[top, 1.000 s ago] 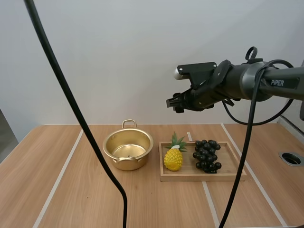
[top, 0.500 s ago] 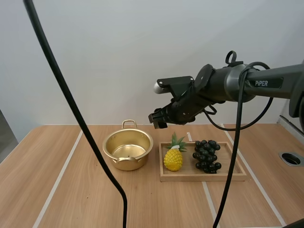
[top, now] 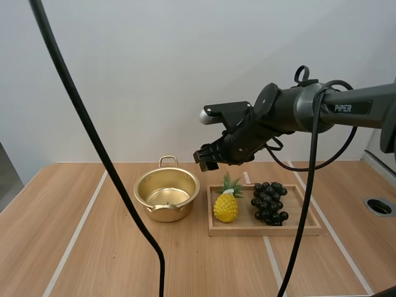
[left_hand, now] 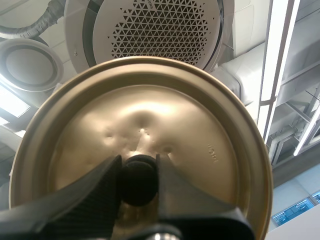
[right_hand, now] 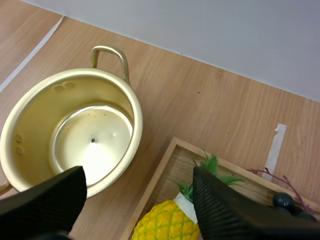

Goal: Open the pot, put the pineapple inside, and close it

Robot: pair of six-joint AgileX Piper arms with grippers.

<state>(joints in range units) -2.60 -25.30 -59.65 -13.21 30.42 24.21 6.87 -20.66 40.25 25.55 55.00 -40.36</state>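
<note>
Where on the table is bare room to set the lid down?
Bare wooden table lies left of the open gold metal pot and along the near edge before it. Crowded: the wooden tray holds a yellow pineapple and black grapes, with the open right end effector above its pot-side end.

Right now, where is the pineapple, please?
In the high view, the pineapple stands at the left end of the wooden tray, between the pot and the grapes.
</note>
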